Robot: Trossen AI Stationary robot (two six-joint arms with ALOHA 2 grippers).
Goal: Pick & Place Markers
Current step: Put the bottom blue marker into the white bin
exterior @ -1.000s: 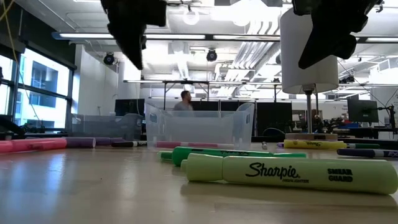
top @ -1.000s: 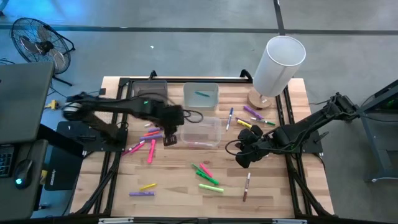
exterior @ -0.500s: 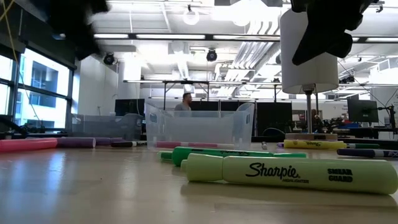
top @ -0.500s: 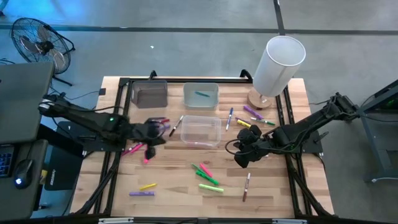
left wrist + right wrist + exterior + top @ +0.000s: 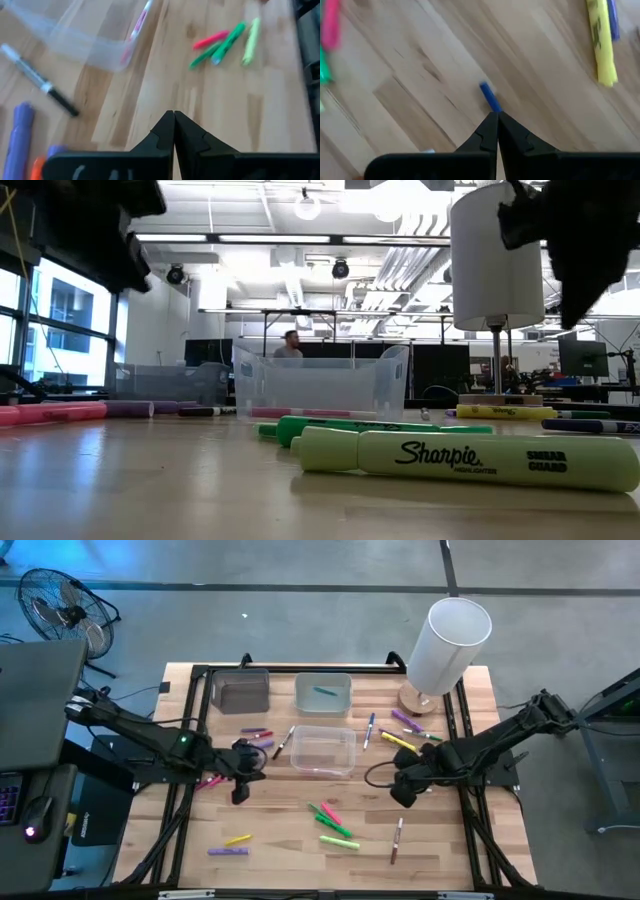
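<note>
Many markers lie loose on the wooden table: a green and pink bunch (image 5: 335,823), a yellow and a purple one (image 5: 230,845), pink ones (image 5: 212,781) and purple ones (image 5: 257,734). My left gripper (image 5: 240,792) hangs shut and empty over bare wood left of the clear bin (image 5: 323,750), its fingertips (image 5: 173,116) closed together. To the right of that bin, my right gripper (image 5: 405,795) points steeply down, clear of the table. It is shut and empty. My right gripper holds nothing between its two fingertips (image 5: 485,131). Only a short end of a blue marker shows past them; the rest is hidden by the fingers. The fingers point down from above, and the marker lies on the table.
A grey bin (image 5: 243,692) and a clear bin (image 5: 323,692) holding a teal marker stand at the far edge. A tall white cylinder (image 5: 447,640) on a wooden base stands far right. Yellow and purple markers (image 5: 402,735) lie near it. A yellow-green highlighter (image 5: 470,460) lies near the front.
My left gripper has swung from the clear bin's left wall toward the table's left and near edges and has sunk, staying shut. My right gripper has tipped more steeply down and shifted a little toward the right edge, still shut and empty.
</note>
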